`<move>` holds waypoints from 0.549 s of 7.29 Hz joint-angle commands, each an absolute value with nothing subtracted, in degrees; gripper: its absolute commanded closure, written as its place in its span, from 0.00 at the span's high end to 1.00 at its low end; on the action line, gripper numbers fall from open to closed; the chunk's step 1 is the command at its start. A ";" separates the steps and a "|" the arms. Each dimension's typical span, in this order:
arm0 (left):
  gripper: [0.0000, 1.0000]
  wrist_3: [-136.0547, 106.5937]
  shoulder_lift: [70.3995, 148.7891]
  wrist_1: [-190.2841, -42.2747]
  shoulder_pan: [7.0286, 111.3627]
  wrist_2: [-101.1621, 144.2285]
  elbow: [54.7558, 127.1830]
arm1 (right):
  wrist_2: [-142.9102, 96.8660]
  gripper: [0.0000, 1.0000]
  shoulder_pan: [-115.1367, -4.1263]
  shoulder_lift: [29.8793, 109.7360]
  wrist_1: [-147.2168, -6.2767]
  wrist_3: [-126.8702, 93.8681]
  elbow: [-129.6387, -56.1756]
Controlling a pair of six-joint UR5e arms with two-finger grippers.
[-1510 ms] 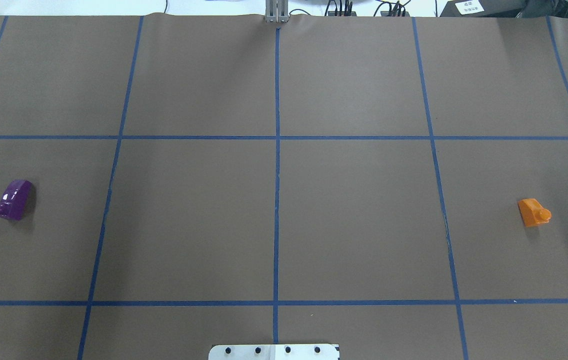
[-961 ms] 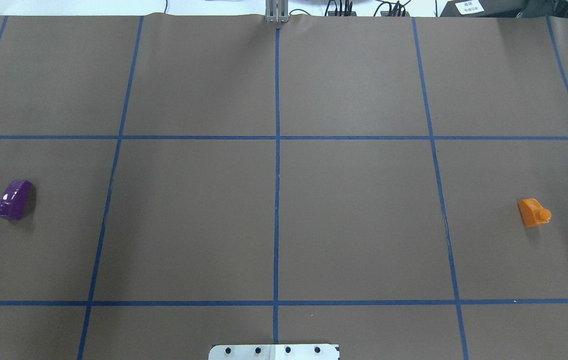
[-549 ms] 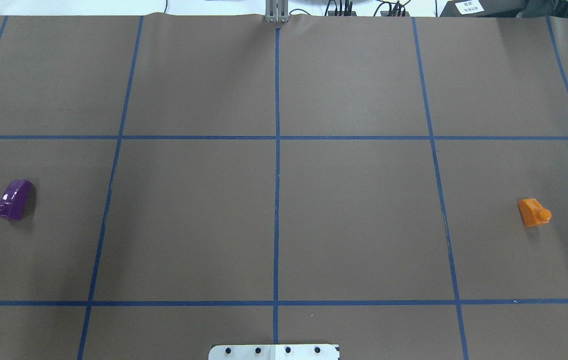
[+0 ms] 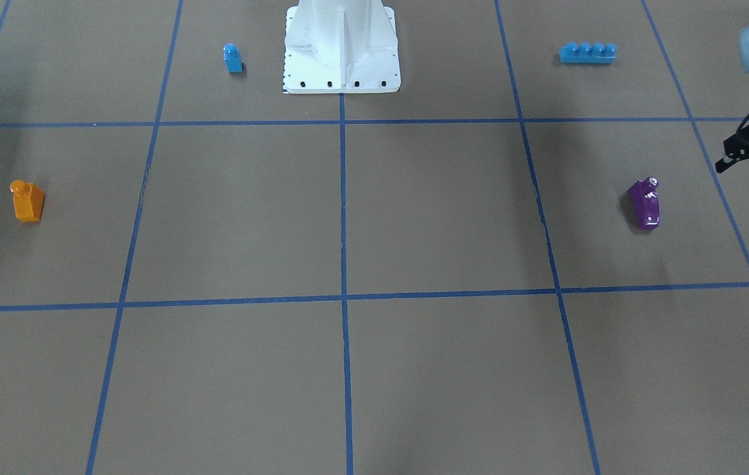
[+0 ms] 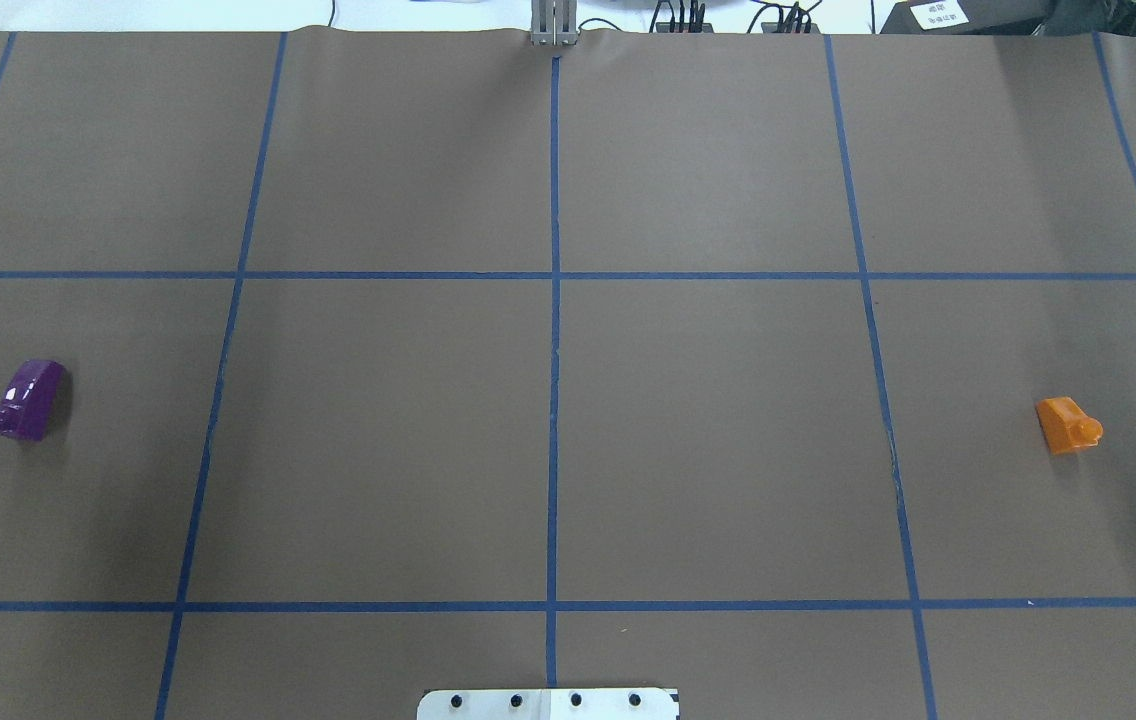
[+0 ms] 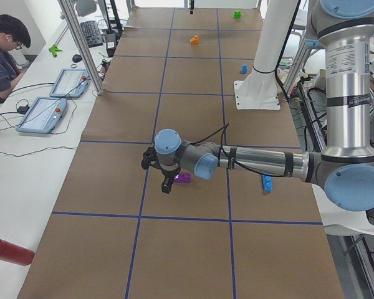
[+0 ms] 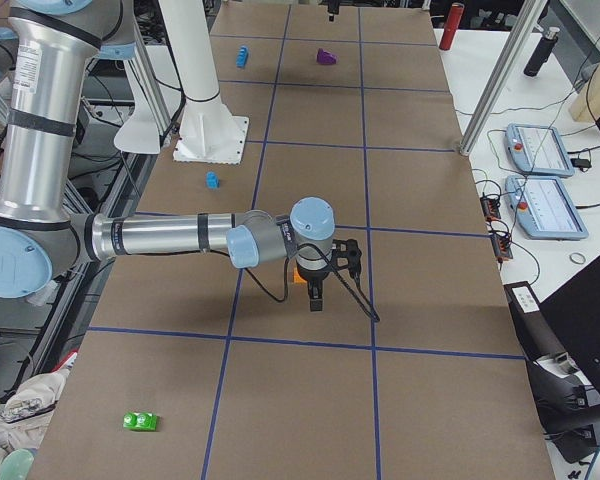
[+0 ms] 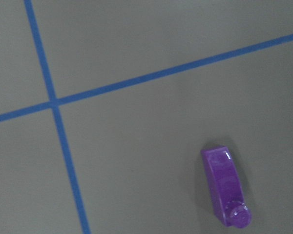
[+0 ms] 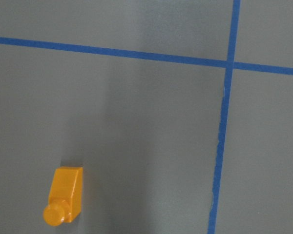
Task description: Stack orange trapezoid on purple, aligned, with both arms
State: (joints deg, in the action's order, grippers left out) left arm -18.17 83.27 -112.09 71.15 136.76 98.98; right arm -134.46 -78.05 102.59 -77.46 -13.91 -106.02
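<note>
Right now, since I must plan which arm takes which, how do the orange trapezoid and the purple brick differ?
Side: the orange trapezoid lies at the robot's far right, the purple brick at its far left. Stud: in the overhead view the orange's points right, the purple's down-left. Shape: the orange looks short and flat-faced, the purple longer and rounded. Both are small, glossy, single-stud, lying free on the table.

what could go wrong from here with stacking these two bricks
The orange trapezoid and the purple sit at opposite ends of the table, so a long carry could shake loose a weak grip.
Both are small, glossy and sloped; a grip on a slope might squeeze the brick out.
They lie turned at different angles, so alignment may end up off.
</note>
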 commanded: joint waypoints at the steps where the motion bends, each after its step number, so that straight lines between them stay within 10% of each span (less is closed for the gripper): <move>1: 1.00 -37.02 83.23 -121.79 60.17 126.88 97.91 | -134.39 1.00 -77.17 102.57 -76.64 -15.03 -105.91; 4: 1.00 -39.90 83.23 -122.25 54.59 124.72 96.86 | -134.56 1.00 -77.17 102.57 -76.64 -15.03 -106.00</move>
